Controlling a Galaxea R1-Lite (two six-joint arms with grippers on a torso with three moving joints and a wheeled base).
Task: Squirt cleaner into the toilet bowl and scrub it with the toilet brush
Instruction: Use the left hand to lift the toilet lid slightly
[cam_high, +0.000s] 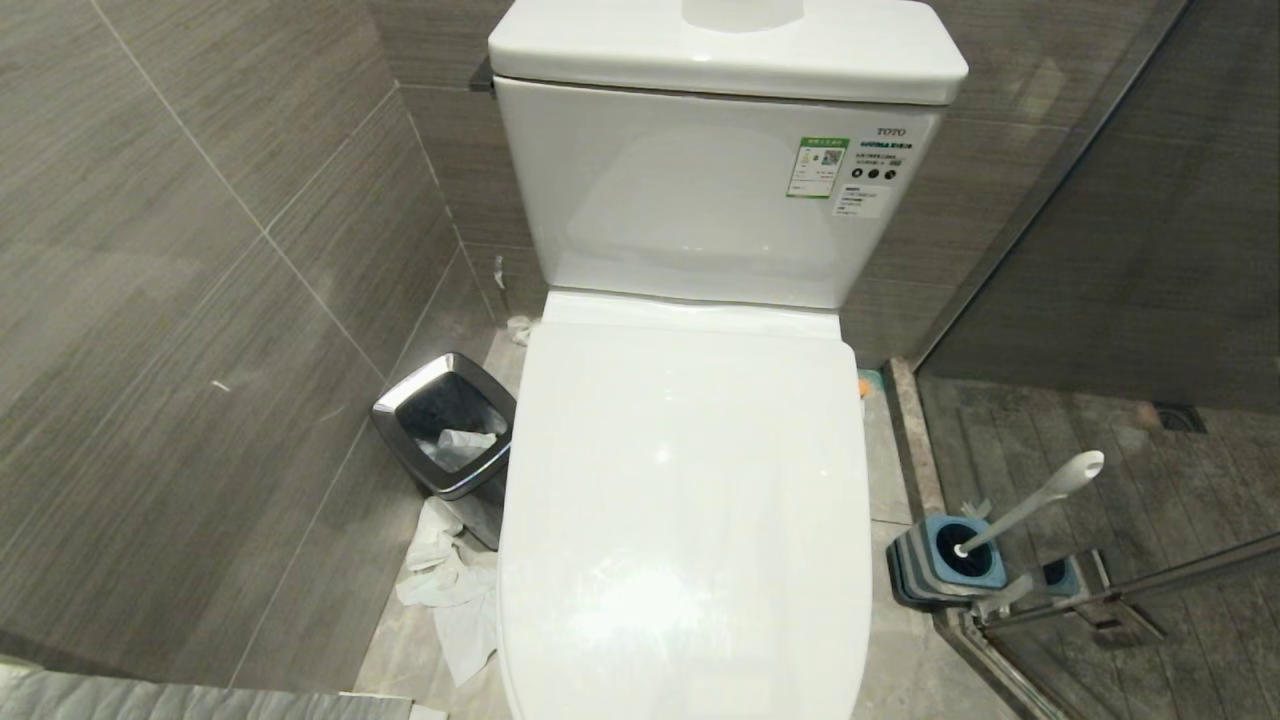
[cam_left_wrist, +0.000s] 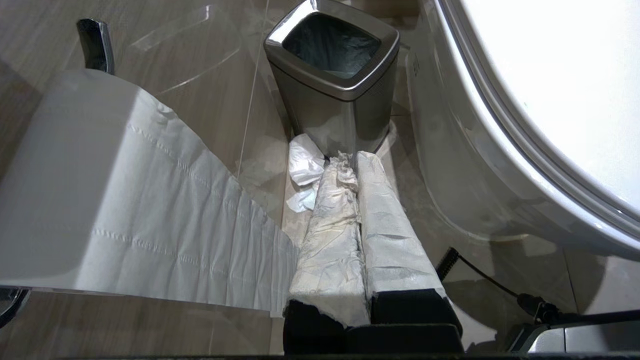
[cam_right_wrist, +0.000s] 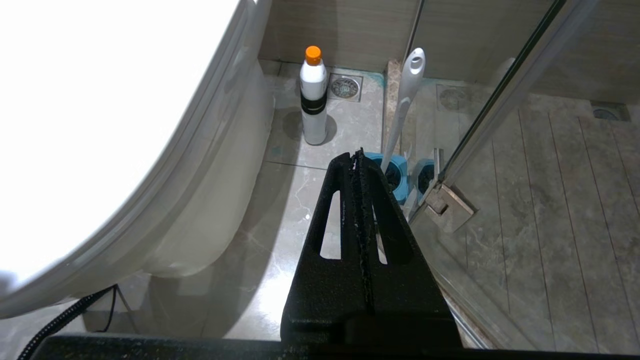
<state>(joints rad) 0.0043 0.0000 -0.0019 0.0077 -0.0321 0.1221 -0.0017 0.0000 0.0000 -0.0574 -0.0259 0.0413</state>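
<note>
Two grippers are hanging low at the toilet's flanks, neither in the head view, and both are resting with fingers pressed together and holding nothing: the left gripper (cam_left_wrist: 357, 165), its fingers wrapped in white tissue-like padding, is pointing at the chrome-rimmed bin (cam_left_wrist: 332, 75) and the crumpled paper (cam_left_wrist: 305, 172) on the floor, while the right gripper (cam_right_wrist: 359, 155) is pointing toward the toilet brush (cam_right_wrist: 402, 107). The toilet bowl (cam_high: 690, 500) is sitting centre frame in the head view with its lid down, so the basin itself is hidden and no cleaner is showing anywhere. In that view the brush is standing at about four o'clock from the lid, its black head sunk in the blue holder (cam_high: 965, 555) beside the glass shower door (cam_high: 1150, 580), its long white handle leaning up and away toward two o'clock. A white bottle with an orange cap (cam_right_wrist: 313, 95) is standing on the floor between the toilet's base and the brush, showing whole only in the right wrist view, its cap just peeking past the lid in the head view; whether it is the cleaner cannot be told for certain. What the coming move is turning on, as I judge it, is that both brush and bottle are lying on the robot's right, just ahead of the right fingertips, making the right arm plainly the nearer one, though the lid is needing lifting first.
</note>
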